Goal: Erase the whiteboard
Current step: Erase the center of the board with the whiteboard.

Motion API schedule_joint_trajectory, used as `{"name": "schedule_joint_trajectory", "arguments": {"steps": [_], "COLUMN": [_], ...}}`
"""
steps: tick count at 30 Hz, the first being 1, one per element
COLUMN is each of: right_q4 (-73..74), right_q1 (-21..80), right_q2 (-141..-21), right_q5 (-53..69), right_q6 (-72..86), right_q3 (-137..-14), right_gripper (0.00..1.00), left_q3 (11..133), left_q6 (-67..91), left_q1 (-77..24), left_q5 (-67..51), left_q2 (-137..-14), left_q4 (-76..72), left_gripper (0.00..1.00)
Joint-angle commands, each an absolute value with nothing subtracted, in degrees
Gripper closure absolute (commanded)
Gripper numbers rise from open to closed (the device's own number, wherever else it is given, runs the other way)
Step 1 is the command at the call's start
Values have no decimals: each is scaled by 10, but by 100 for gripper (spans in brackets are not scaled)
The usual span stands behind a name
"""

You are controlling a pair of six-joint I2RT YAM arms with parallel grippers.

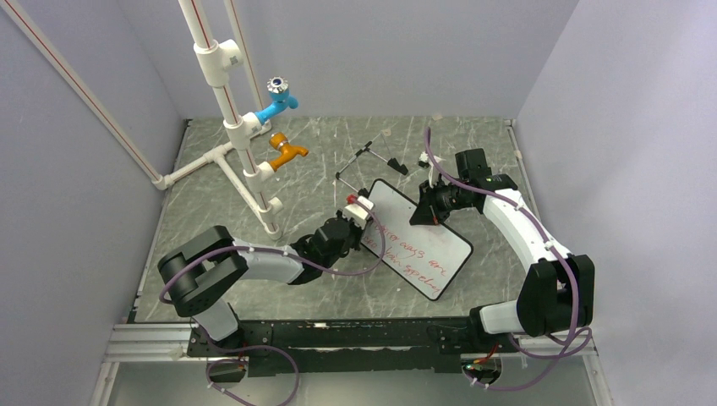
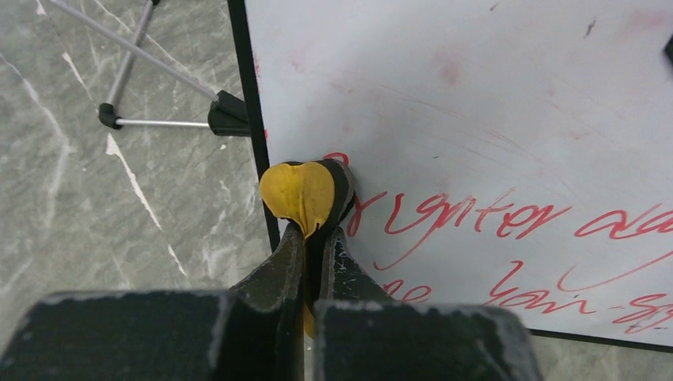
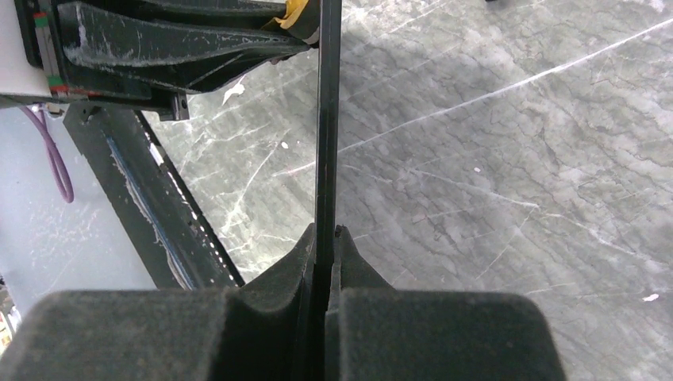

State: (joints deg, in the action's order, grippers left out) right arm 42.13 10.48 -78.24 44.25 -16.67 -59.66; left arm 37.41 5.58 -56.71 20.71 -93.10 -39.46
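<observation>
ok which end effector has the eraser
The left end effector: it pinches the yellow-black eraser against the whiteboard, while the right end effector only clamps the board's thin edge.

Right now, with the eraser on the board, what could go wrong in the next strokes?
1. The eraser, pinched in the left gripper, sits right at the whiteboard frame; a stroke could slip off the edge.
2. The right gripper clamps only the board's thin edge, so a hard push may twist it loose.
3. Pink smears show above the red writing; that area may need another pass.
</observation>
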Motion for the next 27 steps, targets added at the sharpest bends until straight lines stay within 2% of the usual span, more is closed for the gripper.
{"name": "schedule_joint_trajectory", "arguments": {"steps": [1, 4, 13, 27], "right_q4": [389, 389, 392, 392], "right_q1": [121, 121, 121, 122], "right_q2": [-790, -791, -793, -793], "right_q5": [490, 490, 495, 491], "right_q6": [-235, -236, -238, -239], "right_q3": [-591, -591, -592, -589], "right_gripper": [100, 100, 100, 100], "left_q3": [423, 429, 370, 520], "left_q6": [-30, -61, -11, -91], "left_q1": [-595, -616, -625, -597], "left_q5": [223, 253, 310, 277], "left_q2": [-932, -958, -986, -936], "left_q4": [-399, -380, -401, -329], "left_gripper": [100, 100, 100, 100]}}
